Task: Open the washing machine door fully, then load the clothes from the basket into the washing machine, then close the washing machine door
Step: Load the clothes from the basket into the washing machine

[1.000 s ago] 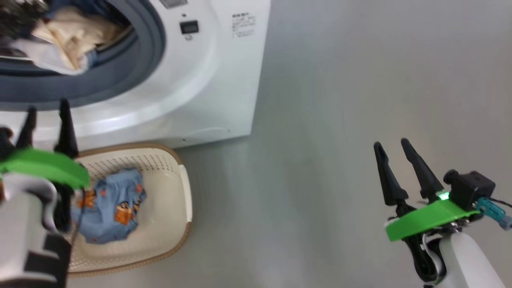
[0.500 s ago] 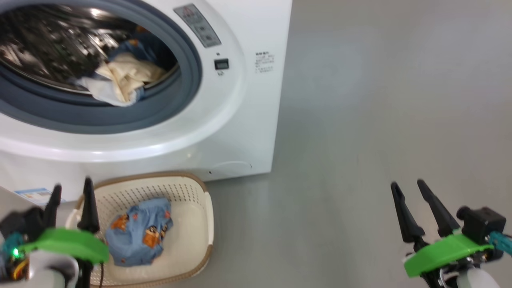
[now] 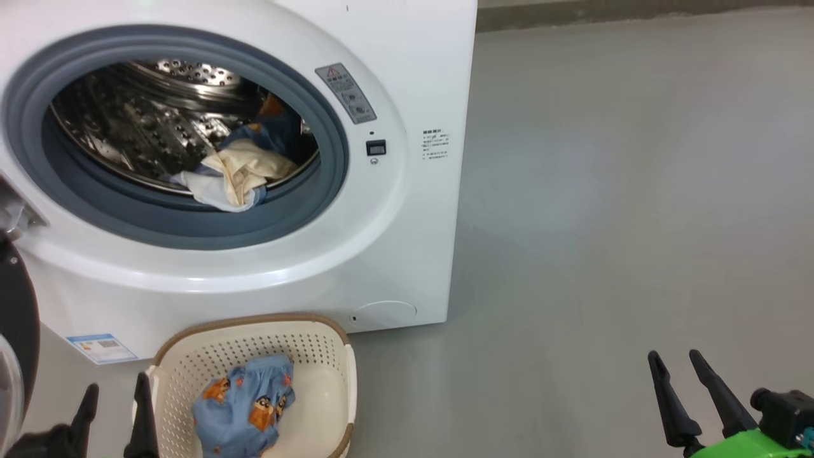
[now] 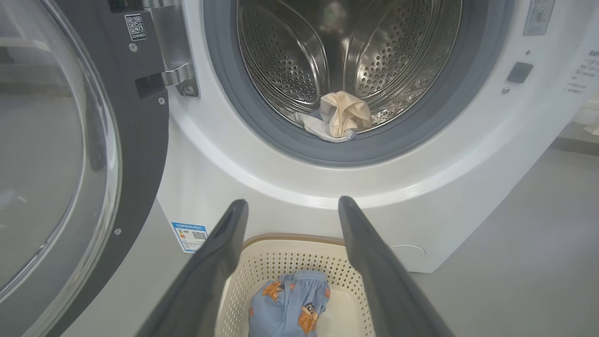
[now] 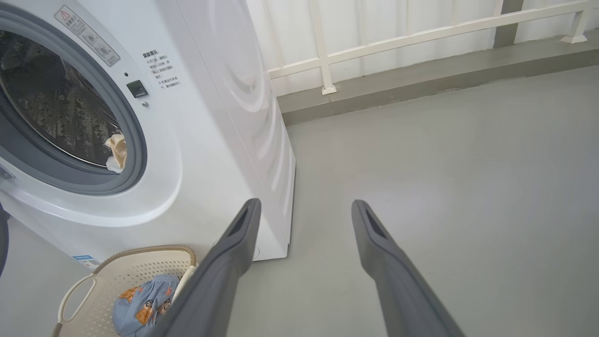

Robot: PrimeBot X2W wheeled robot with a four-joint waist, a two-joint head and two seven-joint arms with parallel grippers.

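One upward tilt of the head camera and a shift of both grippers are all we find changed since half a second ago; the things themselves lie as before. From the left: one washing machine door [image 4: 140,140] stands swung open, a QR sticker [image 4: 135,27] on its frame. The left gripper [image 4: 292,202] hovers spread and empty by the one basket [image 3: 331,331], which holds one bundle of the clothes [image 3: 245,413] before the washing machine [image 3: 407,242]. The machine's blue label [image 3: 100,346] and red-triangle warning sticker [image 3: 346,92] are too small to read. A second garment [image 3: 245,175] lies on the drum lip. The right gripper [image 3: 673,353] hangs spread, empty, above the grey floor [image 3: 604,222].
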